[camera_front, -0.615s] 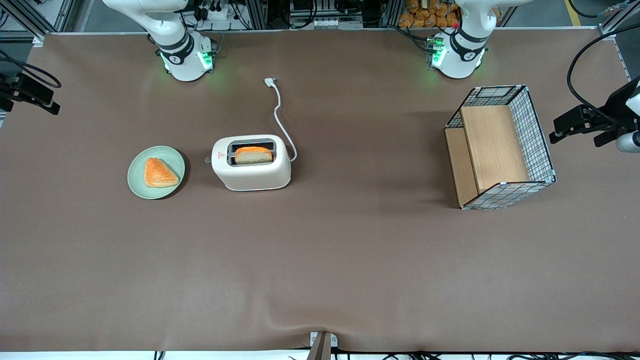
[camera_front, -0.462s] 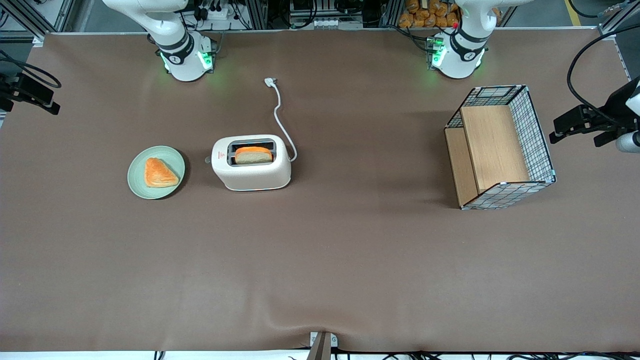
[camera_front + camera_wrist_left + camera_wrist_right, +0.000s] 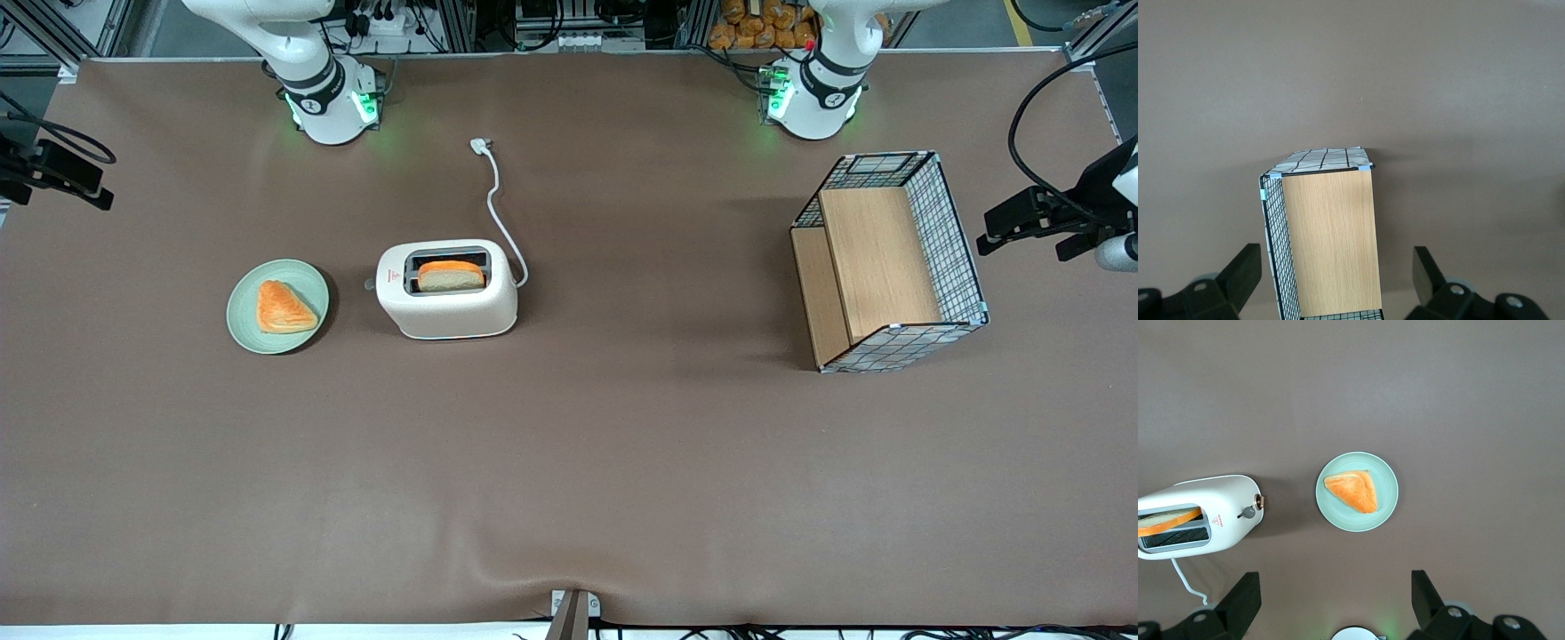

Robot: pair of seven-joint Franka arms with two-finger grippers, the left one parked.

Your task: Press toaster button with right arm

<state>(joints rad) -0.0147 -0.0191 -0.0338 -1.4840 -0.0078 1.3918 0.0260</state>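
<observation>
Toaster (image 3: 447,290) sits on the tabletop (image 3: 569,462) well away from my gripper (image 3: 1335,600), toward the parked arm's end, bread slice (image 3: 452,275) in one slot. Toaster button (image 3: 1249,513) sticks out of its narrow end, facing the green plate (image 3: 1386,497) with pastry (image 3: 1353,491). My gripper hangs high, fingers wide apart, holding nothing. Wire basket (image 3: 892,260) far off.

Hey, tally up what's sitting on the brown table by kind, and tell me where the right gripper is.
Toaster: 1
Bread slice in the toaster: 1
Plate: 1
Pastry on the plate: 1
Wire basket: 1
Total: 5
Right gripper: open, high above the plate.
</observation>
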